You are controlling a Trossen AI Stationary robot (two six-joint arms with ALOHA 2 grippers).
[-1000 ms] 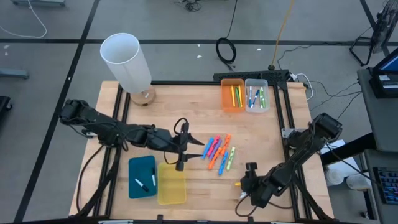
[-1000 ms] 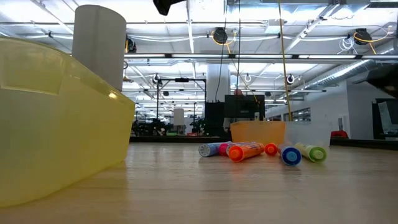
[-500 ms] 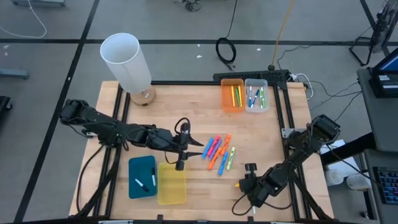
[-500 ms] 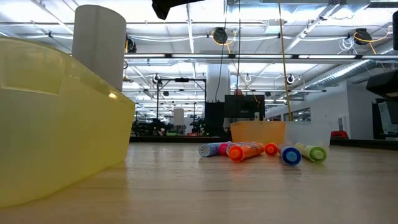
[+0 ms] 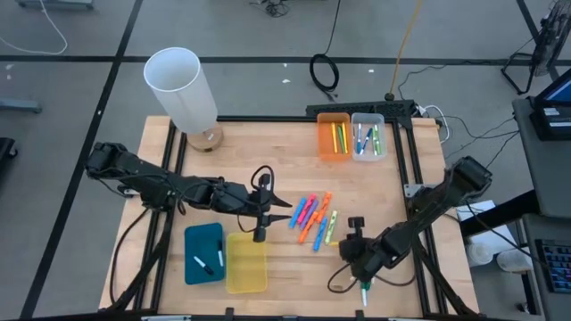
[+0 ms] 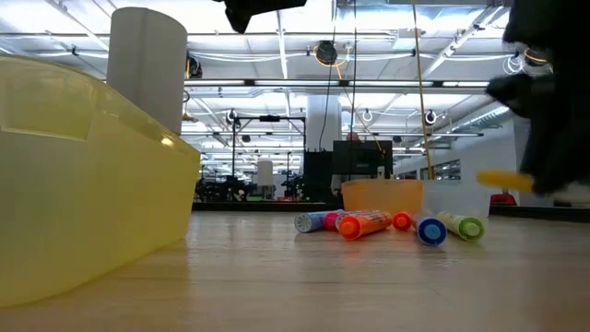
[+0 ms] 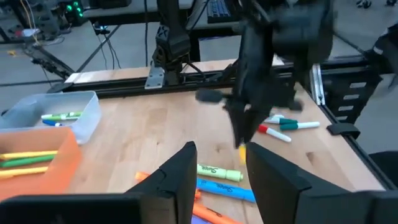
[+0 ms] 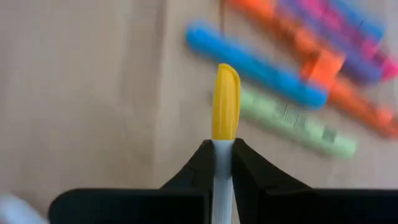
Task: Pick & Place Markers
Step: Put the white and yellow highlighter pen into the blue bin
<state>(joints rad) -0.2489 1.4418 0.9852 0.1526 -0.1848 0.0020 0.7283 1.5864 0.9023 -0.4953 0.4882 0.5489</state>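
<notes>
Low on the right of the high view, the right gripper (image 5: 346, 259) is clamped on a yellow-capped marker (image 8: 225, 102). Mid-frame, the left gripper (image 5: 284, 218), fingers apart, waits by the loose markers (image 5: 314, 218).

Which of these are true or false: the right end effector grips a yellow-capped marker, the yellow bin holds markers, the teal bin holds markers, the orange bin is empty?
1. The right end effector grips a yellow-capped marker. True.
2. The yellow bin holds markers. False: nothing shows inside it.
3. The teal bin holds markers. True: two thin markers lie in it.
4. The orange bin is empty. False: yellow and green markers lie in it.
</notes>
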